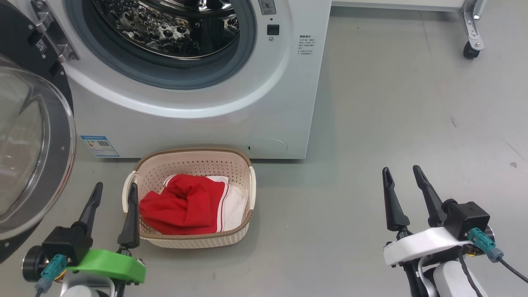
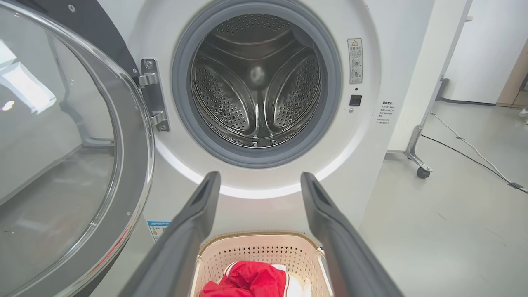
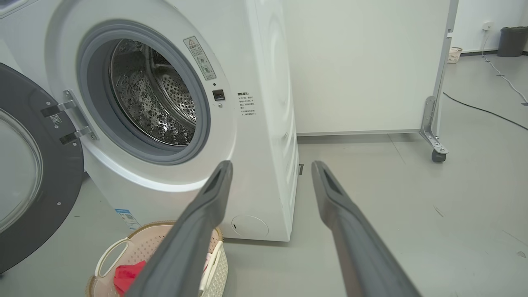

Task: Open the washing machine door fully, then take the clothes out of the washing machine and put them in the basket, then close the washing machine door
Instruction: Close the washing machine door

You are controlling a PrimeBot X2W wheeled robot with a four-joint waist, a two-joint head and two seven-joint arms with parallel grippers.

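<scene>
- Grey, smooth floor (image 1: 371, 123) carried everything that we saw.
- Nearest to us, the left gripper (image 1: 116, 186) hung with its two dark fingers spread apart and nothing between them. In the head view its inner finger crossed the basket's left handle, and we could not tell whether the two touched.
- The right gripper (image 1: 401, 169) was well apart to the right, over bare floor, with its fingers likewise parted and empty.
- The basket (image 1: 194, 152) sat on the floor just in front of the washing machine's base, below the round mouth. Its brown rim was level.
- The clothes (image 1: 181, 206) lay inside the basket in a crumpled red heap, with white trim stripes and a white panel toward the right side.
- The washing machine (image 1: 198, 123) stood right behind the basket. A small blue sticker (image 1: 100, 145) marked the lower left corner of its front.
- The washing machine door (image 1: 24, 156) stood swung wide open on the hinge (image 2: 153, 95) at the left of the mouth. Its clear glass bowl bulged toward us, to the left of the left gripper.
- Through the grey rubber ring (image 2: 183, 123) the dimpled steel drum (image 2: 255, 82) shone.
- Farthest back, to the right of the machine, a metal frame leg on a caster (image 1: 470, 49) stood on the floor. In the right wrist view a dark cable (image 3: 482, 109) trailed beyond it.
</scene>
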